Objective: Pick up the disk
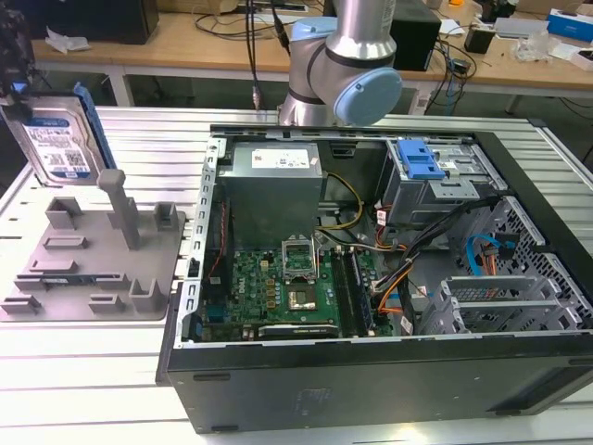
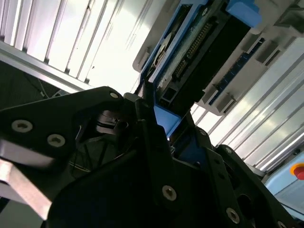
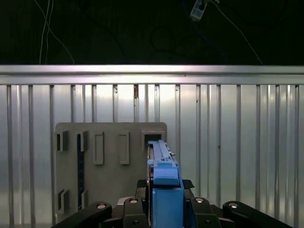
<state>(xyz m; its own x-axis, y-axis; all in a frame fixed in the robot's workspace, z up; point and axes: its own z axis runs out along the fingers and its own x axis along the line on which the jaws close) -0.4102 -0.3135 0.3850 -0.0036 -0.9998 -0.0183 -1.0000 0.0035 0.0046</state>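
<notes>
Exterior view: disk (image 1: 57, 139) above tray (image 1: 93, 264).

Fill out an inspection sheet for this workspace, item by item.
Surface: ridged metal table, carrying the tray and the case.
Job's things: the disk stands on edge above the grey holder tray; whether it is clear of the tray's slot cannot be told.
Clutter: open computer case with its board exposed; drive cage with a blue latch inside.
Grippers: the gripper is closed on the disk's blue side rail.
Cables: orange and black bundles and a blue cable inside the case.
Surroundings: wooden benches behind, with boxes and wires; the arm rises behind the case.
</notes>
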